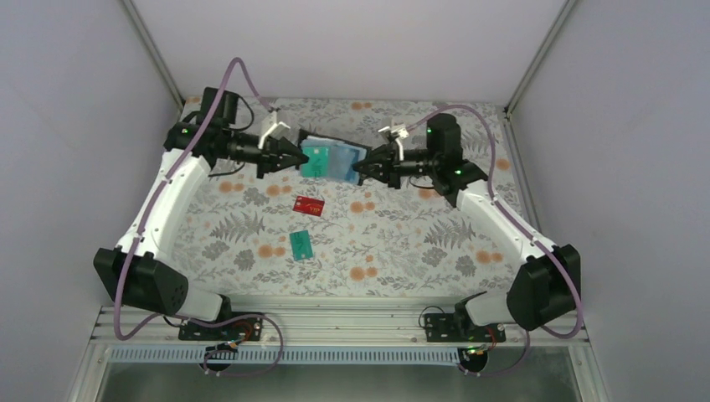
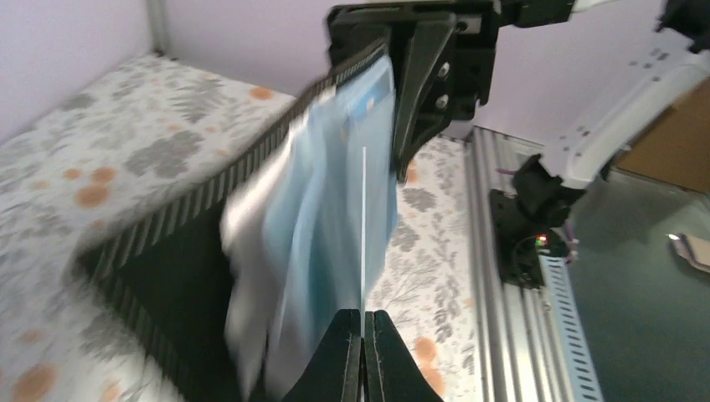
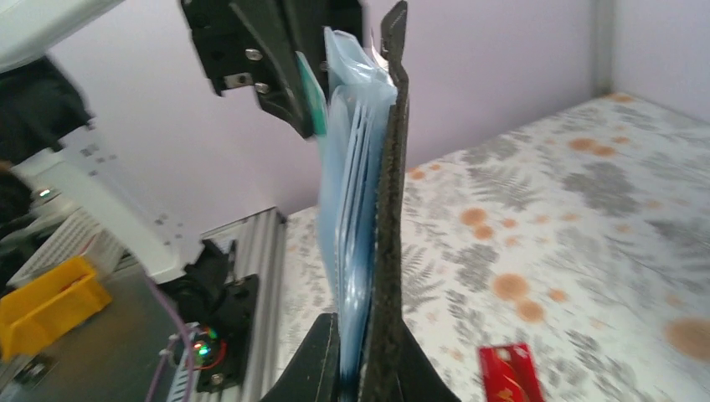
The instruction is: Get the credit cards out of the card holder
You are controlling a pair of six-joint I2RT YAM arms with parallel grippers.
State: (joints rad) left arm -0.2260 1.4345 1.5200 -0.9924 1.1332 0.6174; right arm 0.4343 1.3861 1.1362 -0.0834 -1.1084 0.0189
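Observation:
The card holder [image 1: 345,161] hangs in the air at the back of the table, black outside with pale blue inner pockets. My right gripper [image 1: 365,167] is shut on its right edge; in the right wrist view the gripper [image 3: 362,352] clamps the black cover [image 3: 389,251] and blue pockets. My left gripper [image 1: 290,156] is shut on a teal-green card [image 1: 316,159] at the holder's left end. That card shows edge-on in the left wrist view [image 2: 363,234], above my left gripper [image 2: 362,327]. A red card [image 1: 309,205] and a second teal-green card [image 1: 301,244] lie on the table. The blue card is hidden.
The table wears a floral cloth [image 1: 402,243]. Grey walls close in the back and sides. An aluminium rail [image 1: 335,322] with the arm bases runs along the near edge. The red card also shows in the right wrist view [image 3: 508,375].

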